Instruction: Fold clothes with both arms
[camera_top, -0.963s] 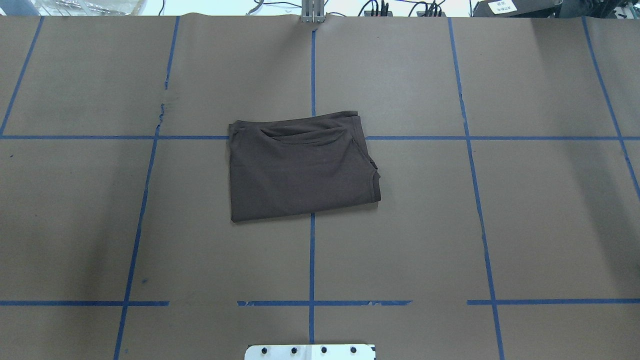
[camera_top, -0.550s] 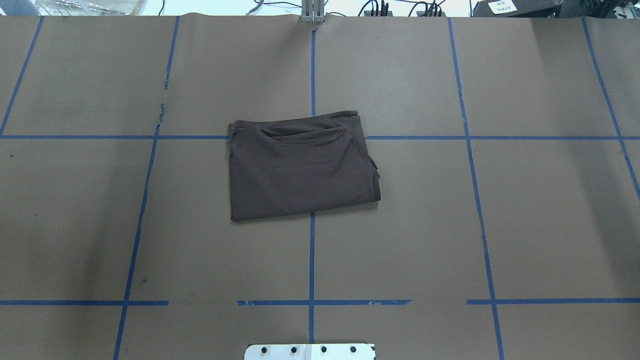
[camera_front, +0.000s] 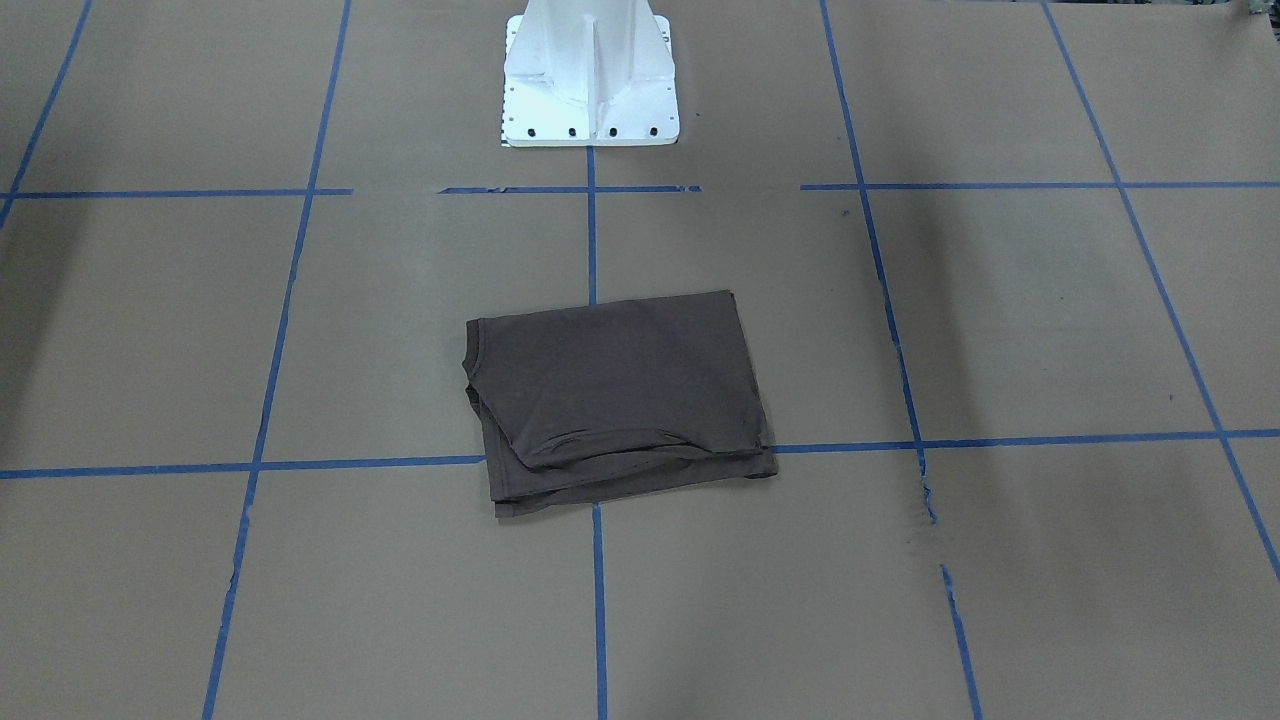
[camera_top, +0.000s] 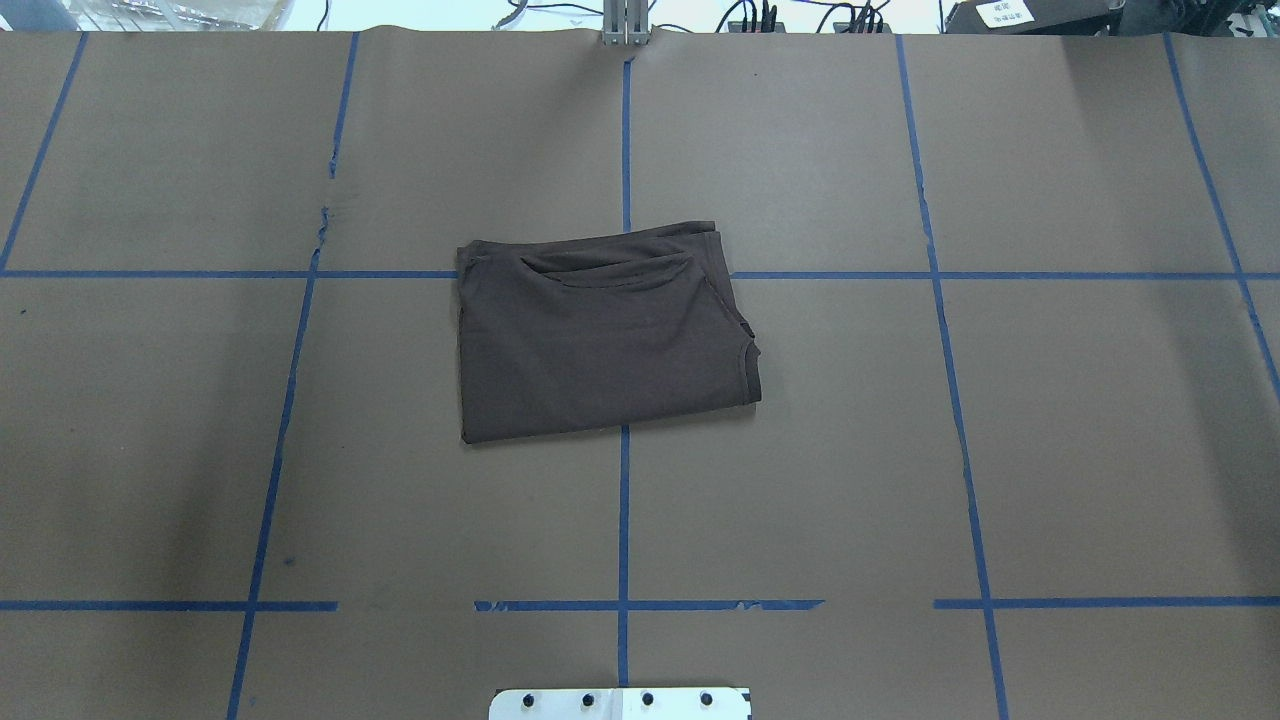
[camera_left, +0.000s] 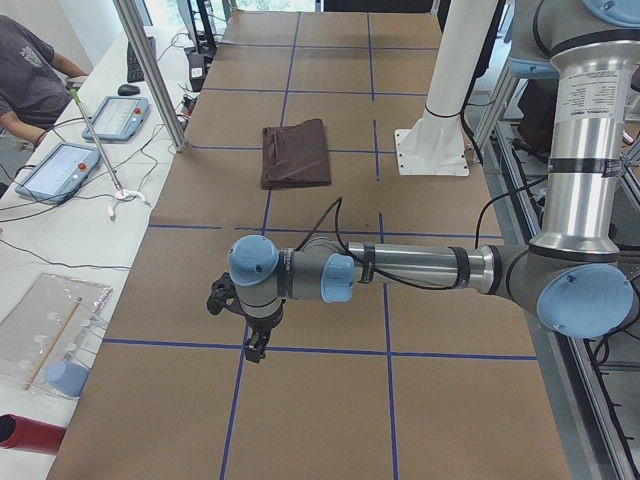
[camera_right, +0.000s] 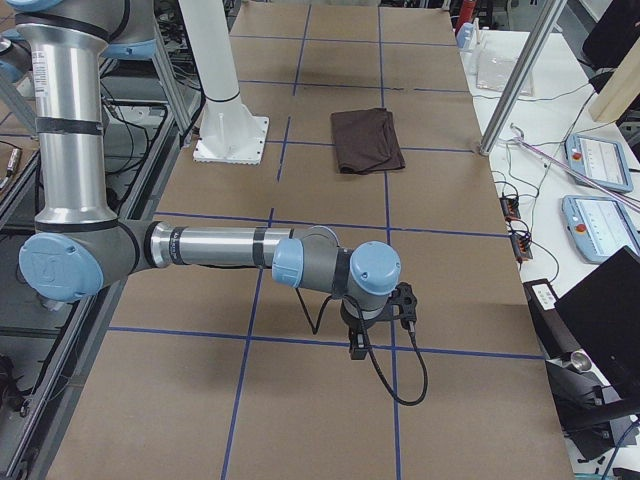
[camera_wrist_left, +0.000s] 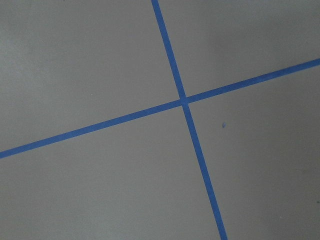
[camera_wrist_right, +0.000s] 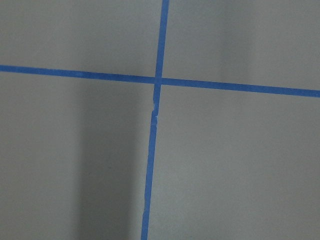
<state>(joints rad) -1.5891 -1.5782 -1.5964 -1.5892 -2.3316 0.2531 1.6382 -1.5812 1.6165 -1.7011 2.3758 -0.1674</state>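
Closest in stands the white base pedestal (camera_front: 588, 80), bolted to the brown-papered table (camera_top: 900, 450). A short way out from the pedestal, on the operators' side, lies the dark grey-brown T-shirt (camera_top: 600, 340), folded into a rough rectangle and flat on the paper. It straddles the blue tape line (camera_top: 623, 520) that runs straight out from the pedestal. Its smooth folded edge faces the pedestal, and the curved collar and loose layered hems lie on the side away from it, across a cross-line of tape. Nothing touches the shirt. Much further from the pedestal, toward the table's left end, the left arm (camera_left: 410, 268) reaches out low and level, with the left gripper (camera_left: 256, 350) pointing down above a tape crossing. The right arm (camera_right: 210, 245) mirrors it toward the opposite end, its right gripper (camera_right: 357, 345) hanging beside another crossing. Both grippers are well apart from the shirt, one off to each side of it. Whether either pair of jaws is parted or closed I cannot tell (each wrist camera shows only bare paper and crossed tape). Beyond the table's far side from the pedestal, a person (camera_left: 30, 75) sits at a white bench with two tablet-like pendants (camera_left: 60, 170).
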